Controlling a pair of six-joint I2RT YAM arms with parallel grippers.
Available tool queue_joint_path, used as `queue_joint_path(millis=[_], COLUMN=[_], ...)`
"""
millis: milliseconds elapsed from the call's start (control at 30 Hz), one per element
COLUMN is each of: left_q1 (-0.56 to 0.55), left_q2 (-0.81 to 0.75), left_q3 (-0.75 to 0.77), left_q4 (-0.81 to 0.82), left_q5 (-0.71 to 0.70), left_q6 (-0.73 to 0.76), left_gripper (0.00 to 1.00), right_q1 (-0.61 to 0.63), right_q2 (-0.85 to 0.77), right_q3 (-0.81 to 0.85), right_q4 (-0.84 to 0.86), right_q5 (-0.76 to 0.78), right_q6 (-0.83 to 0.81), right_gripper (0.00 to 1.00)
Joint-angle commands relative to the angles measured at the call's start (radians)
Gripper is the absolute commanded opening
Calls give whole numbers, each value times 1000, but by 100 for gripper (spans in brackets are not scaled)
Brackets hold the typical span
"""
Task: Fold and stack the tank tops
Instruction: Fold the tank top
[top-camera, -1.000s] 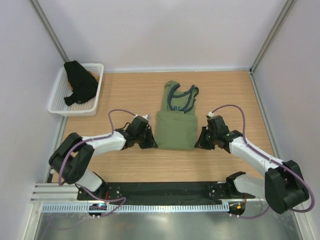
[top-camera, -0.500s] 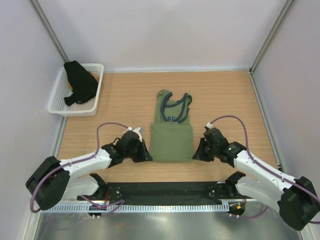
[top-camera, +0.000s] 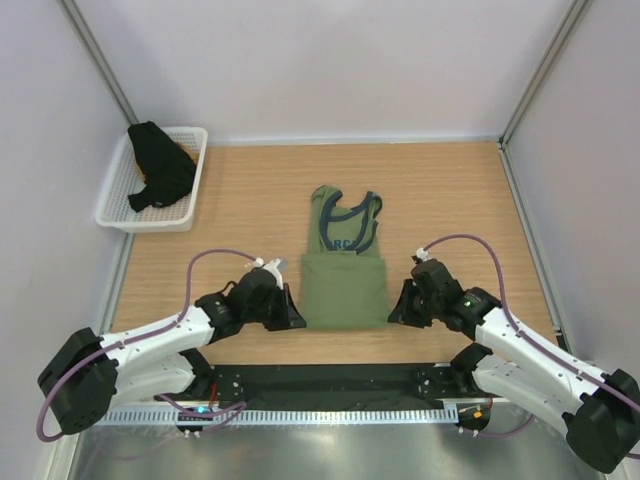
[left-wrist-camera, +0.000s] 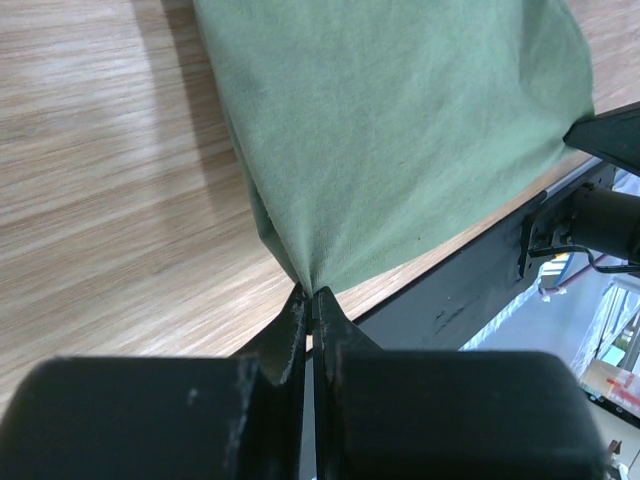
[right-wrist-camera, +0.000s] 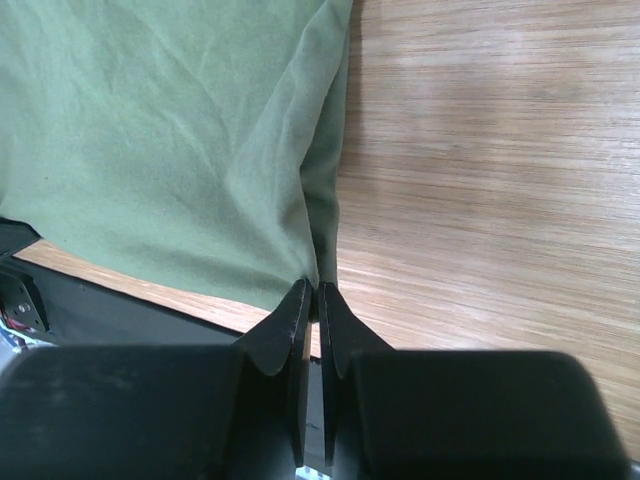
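Both arms have drawn the olive tank top (top-camera: 343, 285) nearer the near edge of the worktop (top-camera: 450, 190), hem close to the black rail (top-camera: 330, 382). Left fingers (left-wrist-camera: 288, 335) clamp its near left corner, right fingers (right-wrist-camera: 285, 330) its near right. Open wood lies beyond and beside. Its lettering is half covered. Two tops: the black tank top (top-camera: 158, 172) lies heaped in one basket (top-camera: 199, 175), far left.

White arms (top-camera: 160, 335) carry black joints, purple cables (top-camera: 222, 252), seemingly scuffed black claws (left-wrist-camera: 310, 300).
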Motion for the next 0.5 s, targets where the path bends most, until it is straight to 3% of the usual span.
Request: queue_joint_path(millis=[0, 367, 467], left_q1=[-7, -8, -7], left_q2=[16, 19, 30], left_q3=[-16, -24, -24], left_q4=[-52, -38, -35], left_q5=[-35, -18, -18], left_q6=[-5, -10, -10], left_gripper=[0, 1, 5], right_q1=[2, 2, 8], right_q2=[22, 11, -1], right_q3=[0, -1, -16], right_q4=[-3, 13, 39], right_q5=[25, 3, -21], right_q6=[-9, -22, -40], right_gripper=[12, 12, 34])
